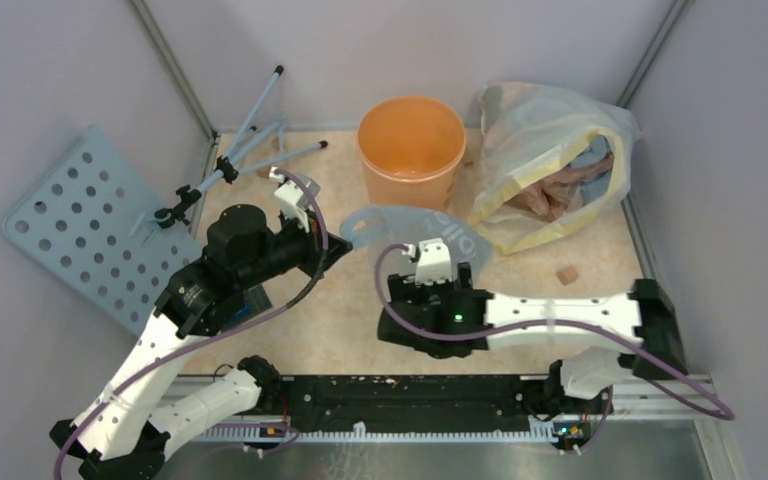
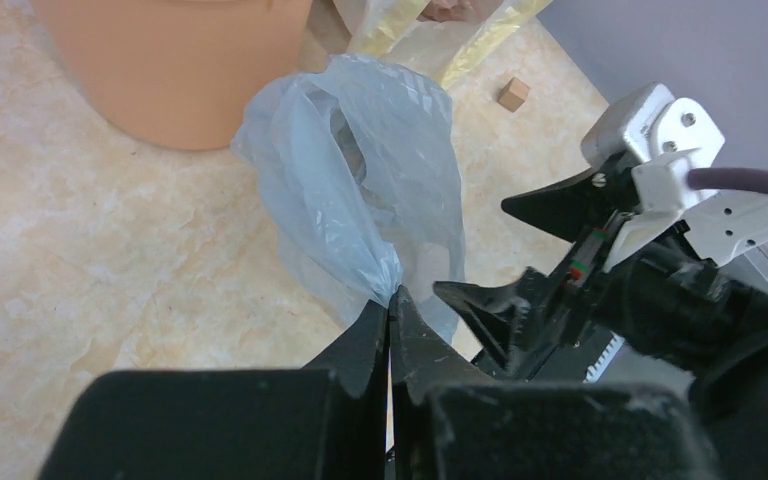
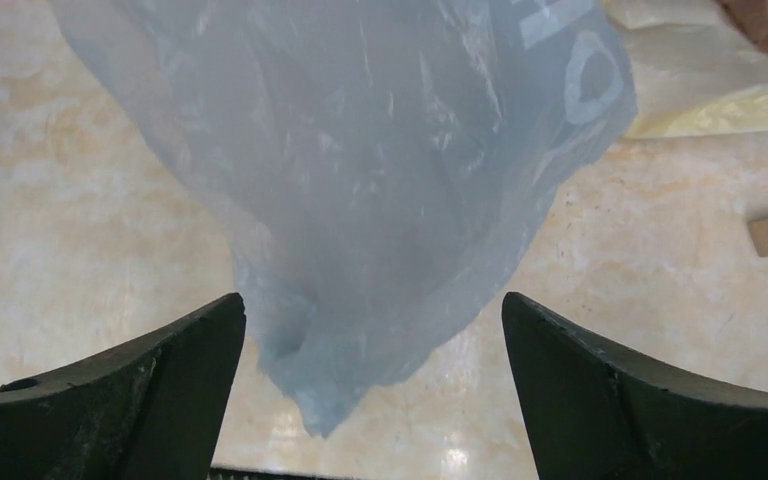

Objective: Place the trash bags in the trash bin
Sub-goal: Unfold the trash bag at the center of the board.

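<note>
Trash bag (image 2: 360,170) was seen pinched at one gathered corner by the left claw (image 2: 390,310), whose jaws were closed tight on the plastic. The right claw (image 3: 372,300) was spread wide with nothing gripped. The bag's loose end hung down between its fingers (image 3: 160,390), apparently untouched by either one.

In the top view the bag (image 1: 420,228) was stretched across between the two claws, its long axis running left to right from the left claw (image 1: 328,245) toward the right claw (image 1: 438,252). The bin (image 1: 410,150) was placed just beyond the bag, on its far side, mouth up and close to the plastic. Contact could not be judged.

The left arm was judged the carrying one, and a lift up and forward over the rim seemed to be called for. Off to the right a clear yellow-edged bag (image 1: 550,170) and a wooden block (image 1: 565,273) were noted on the table (image 1: 340,320).
</note>
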Robot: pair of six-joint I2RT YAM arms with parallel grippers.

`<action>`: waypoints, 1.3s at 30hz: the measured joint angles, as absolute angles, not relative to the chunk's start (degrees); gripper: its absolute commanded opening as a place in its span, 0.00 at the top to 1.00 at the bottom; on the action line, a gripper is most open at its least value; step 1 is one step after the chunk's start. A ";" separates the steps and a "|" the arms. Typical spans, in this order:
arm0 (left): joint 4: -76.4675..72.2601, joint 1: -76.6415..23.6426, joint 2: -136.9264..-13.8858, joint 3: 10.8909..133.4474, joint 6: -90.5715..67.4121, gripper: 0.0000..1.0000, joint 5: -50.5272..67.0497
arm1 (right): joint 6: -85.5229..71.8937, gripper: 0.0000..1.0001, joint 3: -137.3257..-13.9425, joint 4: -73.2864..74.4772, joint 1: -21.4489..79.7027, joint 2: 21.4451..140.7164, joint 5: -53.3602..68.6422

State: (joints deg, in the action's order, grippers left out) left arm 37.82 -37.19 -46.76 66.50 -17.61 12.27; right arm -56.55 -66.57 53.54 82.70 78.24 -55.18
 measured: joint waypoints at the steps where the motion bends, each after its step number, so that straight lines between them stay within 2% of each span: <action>1: 37.82 -37.19 -46.74 66.50 -17.61 1.00 12.25 | -60.62 0.01 -69.49 56.49 82.87 81.89 -57.52; 6: 38.41 -37.19 -46.54 66.50 -17.39 1.00 11.00 | -78.39 0.01 -76.14 72.03 82.61 95.35 -64.93; 10: 39.83 -37.19 -46.24 66.57 -16.71 1.00 7.99 | -83.11 0.05 -72.90 77.73 81.54 96.86 -65.47; 13: 41.36 -37.19 -46.13 66.57 -16.32 1.00 4.84 | -78.85 0.12 -67.66 74.74 80.64 92.33 -64.66; 16: 42.33 -37.19 -46.13 66.54 -16.29 1.00 1.10 | -68.71 0.20 -60.20 65.73 79.29 82.94 -60.73; 19: 43.35 -37.19 -46.13 66.54 -16.32 1.00 -2.68 | -58.26 0.33 -53.54 56.18 74.67 68.31 -54.92; 23: 44.75 -37.19 -46.13 66.54 -16.34 1.00 -7.60 | -47.22 0.37 -48.49 47.99 67.66 55.68 -47.13; 29: 45.54 -37.21 -45.28 66.54 -16.60 1.00 -12.99 | -40.27 0.41 -48.38 45.63 58.89 54.61 -43.79; 34: 46.81 -37.21 -42.39 66.54 -16.80 1.00 -17.45 | -37.98 0.44 -47.40 44.75 55.90 53.93 -43.64; 37: 46.89 -37.21 -40.88 66.54 -16.82 1.00 -18.46 | -36.64 0.52 -46.19 43.90 53.82 53.47 -43.00; 38: 46.92 -37.21 -40.34 66.54 -16.82 1.00 -18.57 | -36.23 0.58 -45.95 43.59 53.43 53.45 -42.68; 39: 46.94 -37.21 -40.03 66.54 -16.84 1.00 -18.63 | -35.88 0.67 -45.71 43.07 53.12 53.43 -42.22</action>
